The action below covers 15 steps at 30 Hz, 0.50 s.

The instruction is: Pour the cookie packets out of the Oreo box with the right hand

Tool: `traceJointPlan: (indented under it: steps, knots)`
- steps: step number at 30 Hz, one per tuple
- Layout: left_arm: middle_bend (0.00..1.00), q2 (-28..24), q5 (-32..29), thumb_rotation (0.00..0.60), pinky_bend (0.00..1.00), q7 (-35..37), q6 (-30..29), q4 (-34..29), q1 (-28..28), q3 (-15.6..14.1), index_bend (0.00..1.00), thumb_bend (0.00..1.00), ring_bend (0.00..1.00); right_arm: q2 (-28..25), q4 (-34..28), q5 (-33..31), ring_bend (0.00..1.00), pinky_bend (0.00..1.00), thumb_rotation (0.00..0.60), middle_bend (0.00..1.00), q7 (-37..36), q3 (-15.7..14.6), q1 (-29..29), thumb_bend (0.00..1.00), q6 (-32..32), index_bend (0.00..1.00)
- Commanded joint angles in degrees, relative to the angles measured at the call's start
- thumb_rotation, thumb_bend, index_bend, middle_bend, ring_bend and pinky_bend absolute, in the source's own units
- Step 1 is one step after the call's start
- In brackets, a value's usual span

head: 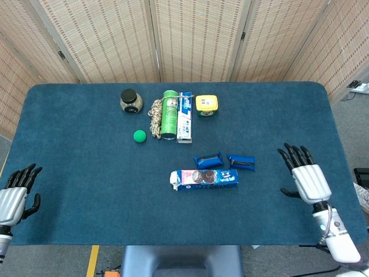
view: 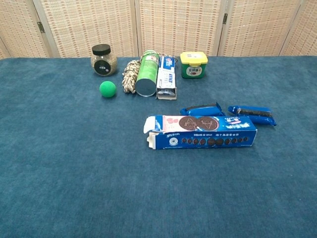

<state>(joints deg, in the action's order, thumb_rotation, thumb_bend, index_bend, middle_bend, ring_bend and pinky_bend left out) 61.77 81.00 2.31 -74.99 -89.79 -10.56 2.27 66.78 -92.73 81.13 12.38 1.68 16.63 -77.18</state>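
The right hand (head: 304,178) sits over the near right part of the table, fingers spread and holding nothing; only the head view shows it. Well off to its left lies the Oreo box (head: 204,178), flat on the blue cloth (head: 86,190) on its long side. The flap at the end farthest from the hand stands open.

Just beyond the box, and a little nearer the hand, two blue cookie packets rest on the cloth. One packet (head: 208,159) lies close beside the box's far edge. The other packet (head: 241,163) lies to its right, the closer of the two to the hand. In the chest view the first packet (view: 200,109) looks almost touching the box (view: 200,132), and the second (view: 251,114) is a short way apart from it.

To my eye the pouring looks done, or very nearly so: packets are out, the box is set down, and the hand is clear of it. Whether any packets remain inside I cannot tell, since the open end shows nothing of the interior.

The left hand (head: 12,193) is far across the table at the near left edge, fingers open, with nothing in it.

Farther from the right hand, along the back of the table, stand a dark-lidded jar (head: 131,101), a coil of rope (head: 155,115), a green can (head: 169,113), a toothpaste box (head: 184,116), a yellow tub (head: 206,105) and a green ball (head: 139,135).
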Motion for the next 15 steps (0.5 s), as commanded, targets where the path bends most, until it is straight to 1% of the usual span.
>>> traceJointPlan:
  steps: [1,3,5,15]
  knots:
    - [0.00,-0.32,1.37,0.600,0.00,0.72,-0.72,-0.26,0.24,-0.49,0.00,0.65,0.00,2.38,1.94,-0.07,0.00,0.00,0.600,0.00,-2.70,-1.44,-4.03,0.14,-3.61,0.00]
    - [0.00,-0.44,2.11,0.600,0.00,1.03,-1.02,-0.16,0.29,-0.71,0.00,0.65,0.00,2.31,2.88,0.20,0.00,0.00,0.600,0.00,-3.91,-1.26,-4.15,0.14,-3.49,0.00]
    - [0.00,-0.43,2.29,0.600,0.00,0.99,-1.13,-0.02,0.35,-0.82,0.00,0.65,0.00,2.50,3.16,-0.48,0.00,0.00,0.600,0.00,-5.62,-0.47,-4.42,0.14,-3.57,0.00]
    - [0.00,-0.36,1.07,0.600,0.00,-0.53,-1.38,-0.63,0.90,-0.75,0.00,0.65,0.00,2.64,3.61,0.32,0.00,0.00,0.600,0.00,-5.20,0.03,-3.88,0.14,-1.40,0.00]
